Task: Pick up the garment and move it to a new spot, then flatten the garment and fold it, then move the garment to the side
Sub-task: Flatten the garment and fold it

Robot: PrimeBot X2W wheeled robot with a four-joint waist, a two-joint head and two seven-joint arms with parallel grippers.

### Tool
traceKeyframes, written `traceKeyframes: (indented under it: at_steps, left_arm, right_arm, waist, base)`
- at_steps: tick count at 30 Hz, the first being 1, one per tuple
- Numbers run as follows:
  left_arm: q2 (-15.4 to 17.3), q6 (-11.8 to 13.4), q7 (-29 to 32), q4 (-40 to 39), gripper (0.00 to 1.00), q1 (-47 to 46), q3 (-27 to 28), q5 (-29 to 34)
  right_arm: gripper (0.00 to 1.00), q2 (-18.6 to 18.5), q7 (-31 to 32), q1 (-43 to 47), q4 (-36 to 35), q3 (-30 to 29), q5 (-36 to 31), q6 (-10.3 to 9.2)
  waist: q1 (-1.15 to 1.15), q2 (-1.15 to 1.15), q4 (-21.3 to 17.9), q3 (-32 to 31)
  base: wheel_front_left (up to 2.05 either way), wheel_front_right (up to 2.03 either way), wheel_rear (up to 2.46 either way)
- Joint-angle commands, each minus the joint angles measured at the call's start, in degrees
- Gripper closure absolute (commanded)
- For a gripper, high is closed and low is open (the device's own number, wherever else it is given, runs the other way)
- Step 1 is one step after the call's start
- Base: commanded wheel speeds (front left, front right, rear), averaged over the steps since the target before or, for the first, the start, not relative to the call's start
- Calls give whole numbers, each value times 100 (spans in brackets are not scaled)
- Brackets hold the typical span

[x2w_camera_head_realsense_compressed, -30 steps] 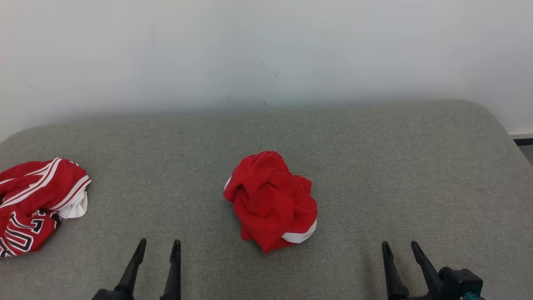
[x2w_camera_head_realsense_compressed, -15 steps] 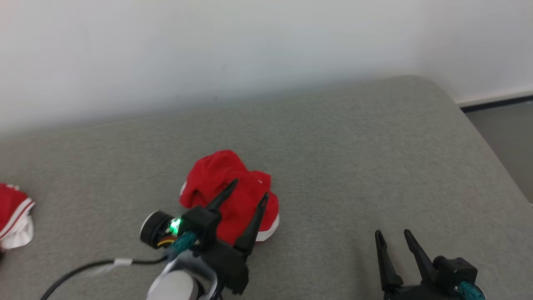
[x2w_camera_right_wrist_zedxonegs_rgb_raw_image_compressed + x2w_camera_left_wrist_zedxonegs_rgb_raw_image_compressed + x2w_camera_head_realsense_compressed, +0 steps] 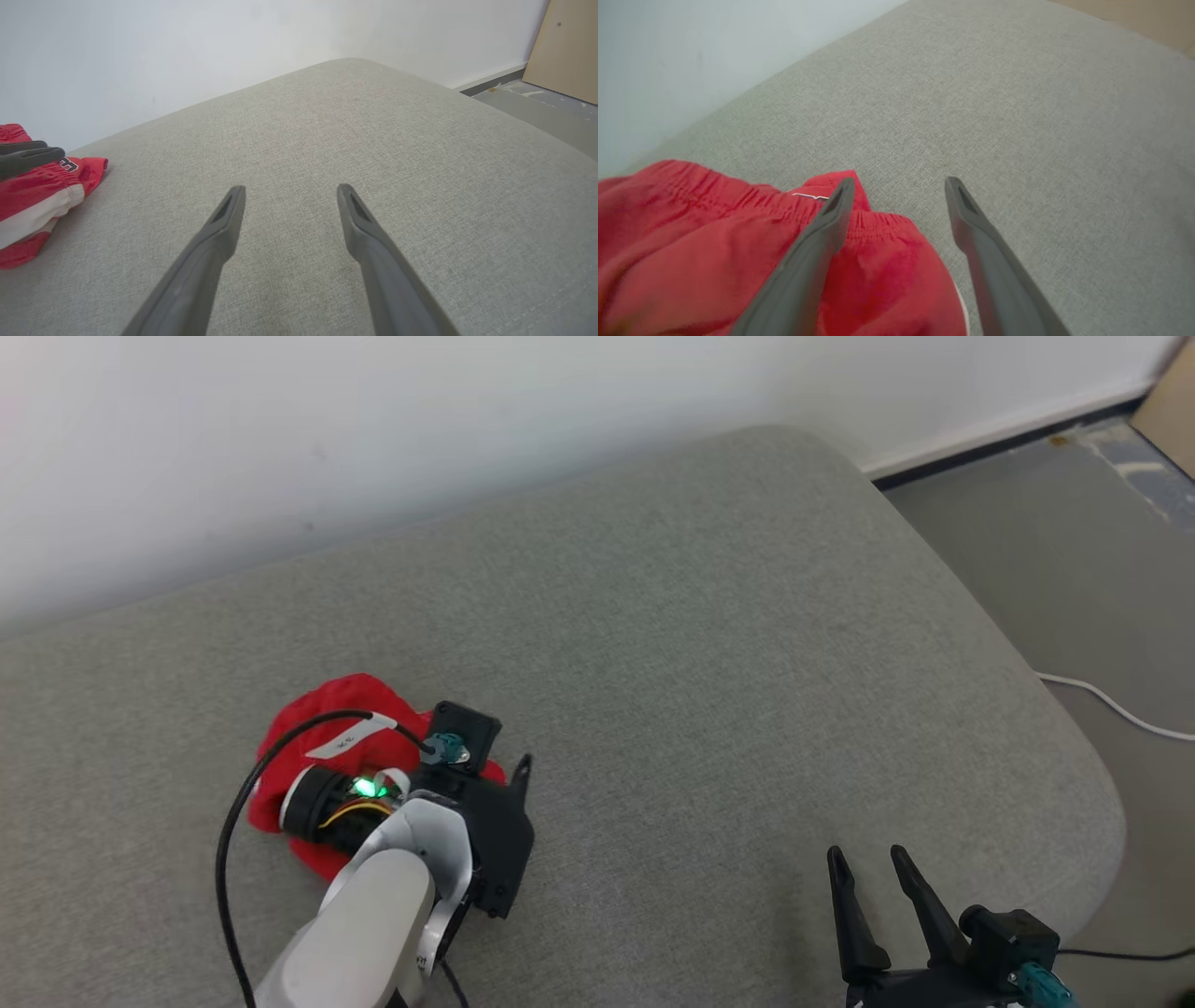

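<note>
Head view: my L gripper (image 3: 499,770) is down over the red garment (image 3: 322,702). The garment sits bunched on the left part of the grey cushion (image 3: 700,616), clear of the back edge by the wall (image 3: 373,429) and well apart from the rounded right edge. My wrist blocks most of the cloth; one dark fingertip pokes out just past the garment's right side. A black cable (image 3: 233,821) loops over the cloth, and there's a green light (image 3: 366,789) on the wrist. My R gripper (image 3: 866,855) hovers near the front right corner, fingers spread, nothing btw them. Floor (image 3: 1055,523) beyond the right edge w/ a white cord (image 3: 1111,707).

L wrist view: L gripper (image 3: 900,183) released, fingers wide apart, not clamped on anything. The view's left finger crosses in front of the garment (image 3: 705,247) by its gathered waistband (image 3: 738,198); the other is over bare cushion (image 3: 1041,116). Cloth edge w/ white trim (image 3: 962,303) lies in the gap low down. Can't tell if a finger touches fabric.

R wrist view: R gripper (image 3: 290,189) released too, both fingers over bare cushion (image 3: 373,116), holding nothing. Garment (image 3: 28,186) is at the view's left edge, red w/ a white band (image 3: 32,212), well apart from my R fingers. An L finger (image 3: 28,157) lies across its top. Tan board (image 3: 570,51) stands by the wall past the far corner.
</note>
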Motion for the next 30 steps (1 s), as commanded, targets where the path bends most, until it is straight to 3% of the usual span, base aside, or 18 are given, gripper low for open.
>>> traceKeyframes:
  at_steps: [1, 4, 7, 8, 10, 14, 19, 24, 30]
  left_arm:
    - [42, 83, 91, 93, 0, -49, 1, 78]
    - [44, 312, 384, 323, 0, -71, 80, 23]
    - [34, 310, 661, 462, 0, -48, 12, -4]
    - [33, 297, 730, 491, 19, -46, -21, 4]
    - [18, 227, 721, 470, 100, -49, -90, 18]
    - [-81, 100, 269, 228, 100, -121, -72, -98]
    - [-298, -85, -834, -307, 100, -295, 187, -641]
    - [-391, -279, -1995, -1206, 100, -597, 154, -1842]
    - [-363, -59, -2779, -2149, 100, -853, -132, -3292]
  right_arm:
    - [0, -4, -34, -80, 19, 0, 25, -12]
    - [0, -3, -57, -65, 48, -18, 17, -12]
    - [0, -5, -72, -96, 78, -13, 0, -12]
    - [0, -4, -66, -113, 83, 3, -1, -12]
    - [0, -4, -74, -138, 98, 17, -5, -12]
    - [0, -5, -83, -147, 105, 30, -22, -12]
    - [0, -5, -90, -152, 133, 4, -46, -12]
    - [0, -5, -94, -171, 174, 1, -73, -12]
    - [0, -3, -95, -135, 218, -1, -82, -12]
  waist:
    - [-1, -1, -193, 200]
    - [-1, -1, -153, 206]
    - [-1, -1, -62, 184]
    - [-1, -1, -36, 174]
    - [-1, -1, 24, 147]
    - [-1, -1, 131, 105]
    - [-1, -1, 253, 63]
    - [-1, -1, 383, -26]
    - [-1, -1, 552, -157]
  base:
    - [0, 0, 0]
    - [0, 0, 0]
    - [0, 0, 0]
    - [0, 0, 0]
    - [0, 0, 0]
    - [0, 0, 0]
    - [0, 0, 0]
    - [0, 0, 0]
    - [0, 0, 0]
